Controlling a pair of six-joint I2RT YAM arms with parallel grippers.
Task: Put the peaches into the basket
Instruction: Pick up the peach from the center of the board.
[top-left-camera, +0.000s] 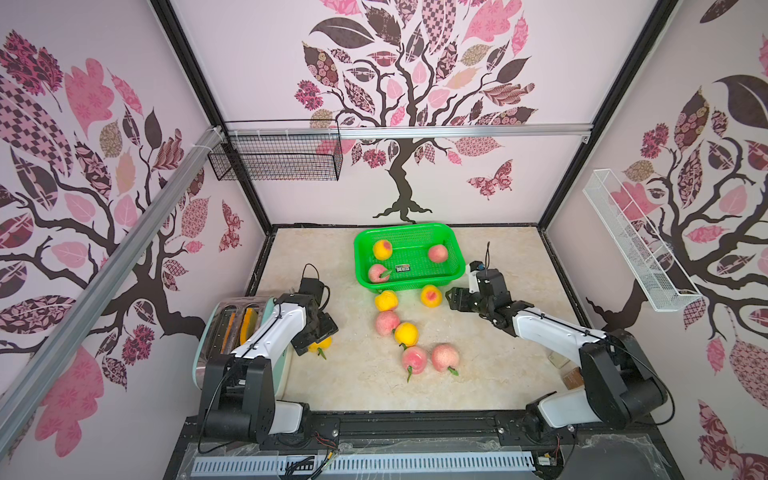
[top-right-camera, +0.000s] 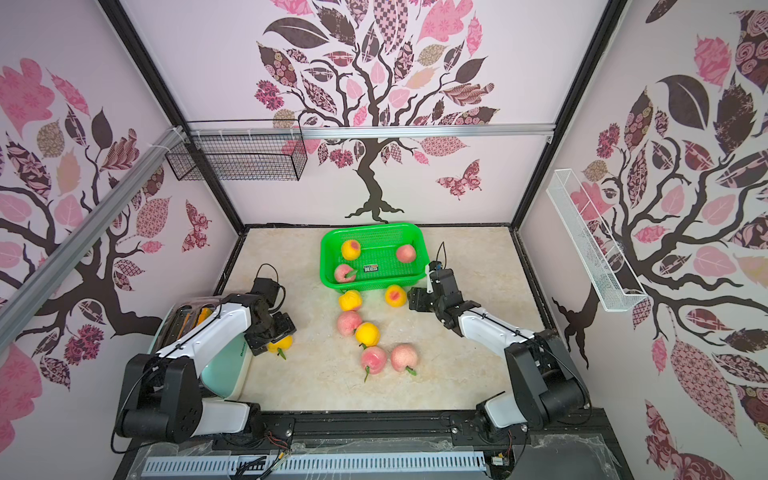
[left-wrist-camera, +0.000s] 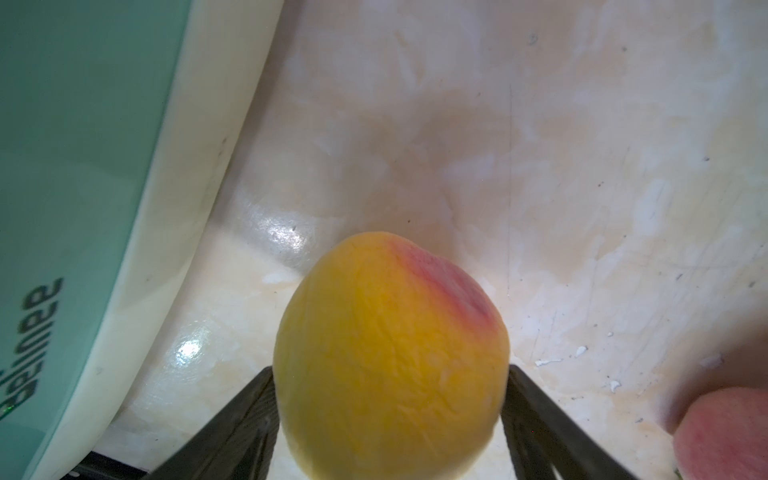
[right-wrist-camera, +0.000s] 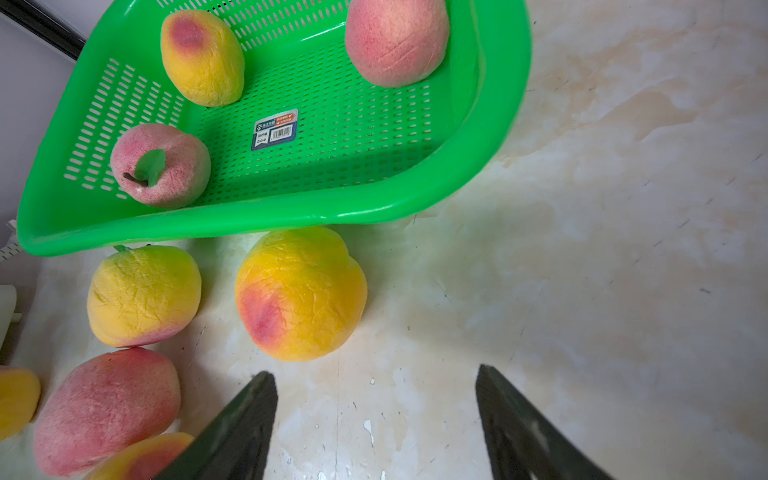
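Note:
The green basket stands at the back middle of the table and holds three peaches. Several more peaches lie in a loose line in front of it. My left gripper is down over a yellow peach beside the toaster. Its fingers are closing on both sides of that peach, which rests on the table. My right gripper hangs open and empty just right of a yellow peach with a red spot at the basket's front rim.
A mint-green toaster stands at the left table edge, close behind my left arm. A black wire basket hangs on the back wall and a white wire rack on the right wall.

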